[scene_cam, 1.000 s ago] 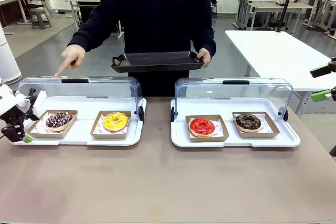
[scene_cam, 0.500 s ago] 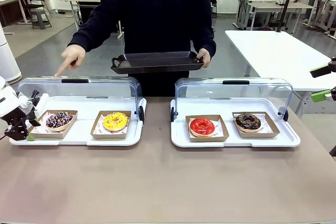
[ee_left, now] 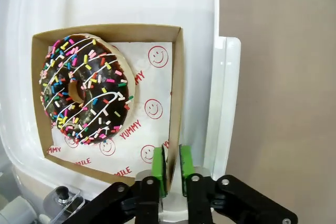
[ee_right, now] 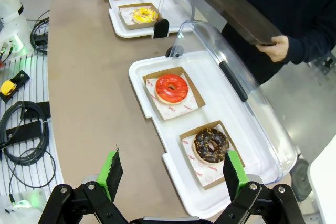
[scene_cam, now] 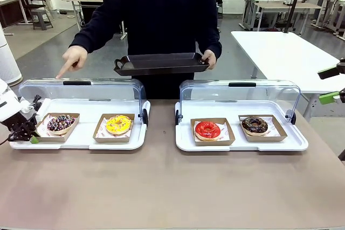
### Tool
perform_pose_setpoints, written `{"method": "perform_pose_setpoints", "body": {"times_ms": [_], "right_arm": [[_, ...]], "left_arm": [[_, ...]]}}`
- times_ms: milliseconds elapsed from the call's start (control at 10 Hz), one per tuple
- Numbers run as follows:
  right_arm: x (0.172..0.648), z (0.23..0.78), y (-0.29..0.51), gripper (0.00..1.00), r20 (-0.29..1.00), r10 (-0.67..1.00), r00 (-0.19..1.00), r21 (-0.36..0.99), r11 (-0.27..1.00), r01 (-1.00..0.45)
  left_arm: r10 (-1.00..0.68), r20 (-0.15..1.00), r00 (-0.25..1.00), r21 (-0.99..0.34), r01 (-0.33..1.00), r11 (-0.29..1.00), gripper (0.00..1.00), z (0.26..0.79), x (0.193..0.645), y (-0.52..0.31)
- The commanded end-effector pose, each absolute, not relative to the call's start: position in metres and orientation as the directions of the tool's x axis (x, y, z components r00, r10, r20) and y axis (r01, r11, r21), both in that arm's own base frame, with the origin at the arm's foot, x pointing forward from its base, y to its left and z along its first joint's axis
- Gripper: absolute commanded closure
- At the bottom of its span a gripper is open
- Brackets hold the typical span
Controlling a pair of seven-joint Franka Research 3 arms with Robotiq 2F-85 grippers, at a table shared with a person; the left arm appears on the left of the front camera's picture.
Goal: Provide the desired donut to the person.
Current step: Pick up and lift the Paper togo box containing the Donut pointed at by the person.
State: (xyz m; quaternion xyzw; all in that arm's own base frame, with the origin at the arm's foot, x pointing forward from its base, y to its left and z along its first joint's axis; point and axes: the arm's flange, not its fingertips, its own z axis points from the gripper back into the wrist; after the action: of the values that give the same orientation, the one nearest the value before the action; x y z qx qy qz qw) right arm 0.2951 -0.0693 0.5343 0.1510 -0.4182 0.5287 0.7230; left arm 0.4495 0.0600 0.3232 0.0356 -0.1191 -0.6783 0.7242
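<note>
The person (scene_cam: 161,9) stands across the table, one hand (scene_cam: 73,59) pointing down at the left end of the left case, the other holding a black tray (scene_cam: 161,63). Below that finger lies a chocolate donut with coloured sprinkles (scene_cam: 61,123) (ee_left: 84,90) in a brown cardboard box (ee_left: 176,103). My left gripper (scene_cam: 31,133) (ee_left: 172,169) sits at the box's outer side, its green pads closing around the box's thin wall. My right gripper (scene_cam: 330,84) (ee_right: 172,174) hangs open off the table's right end.
A yellow donut (scene_cam: 118,124) shares the left white case (scene_cam: 81,139). The right case (scene_cam: 242,144) holds a red donut (scene_cam: 207,129) and a dark chocolate donut (scene_cam: 254,125). Both clear lids stand raised at the back. Bare brown tabletop (scene_cam: 172,187) lies in front.
My left gripper's jaws have narrowed from wide open around the sprinkled donut's box wall, shifting slightly toward the box. The person and right arm have stayed still.
</note>
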Motion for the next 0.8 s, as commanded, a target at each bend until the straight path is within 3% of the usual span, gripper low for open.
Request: {"method": "perform_pose_setpoints", "body": {"times_ms": [0, 500, 700], "right_arm": [[0.298, 0.533, -0.07, 0.0, 0.772, 0.632, 0.073, -0.227, 0.382, -0.896], [0.298, 0.533, -0.07, 0.0, 0.772, 0.632, 0.073, -0.227, 0.382, -0.896], [0.298, 0.533, -0.07, 0.0, 0.772, 0.632, 0.073, -0.227, 0.382, -0.896]], "left_arm": [[-0.992, 0.121, 0.027, 0.207, 0.977, 0.051, 1.0, 0.324, 0.456, 0.067], [-0.988, 0.151, -0.015, 0.189, 0.982, 0.014, 1.0, 0.332, 0.45, 0.063], [-0.985, 0.169, -0.026, 0.233, 0.972, 0.014, 1.0, 0.363, 0.419, 0.054]]}}
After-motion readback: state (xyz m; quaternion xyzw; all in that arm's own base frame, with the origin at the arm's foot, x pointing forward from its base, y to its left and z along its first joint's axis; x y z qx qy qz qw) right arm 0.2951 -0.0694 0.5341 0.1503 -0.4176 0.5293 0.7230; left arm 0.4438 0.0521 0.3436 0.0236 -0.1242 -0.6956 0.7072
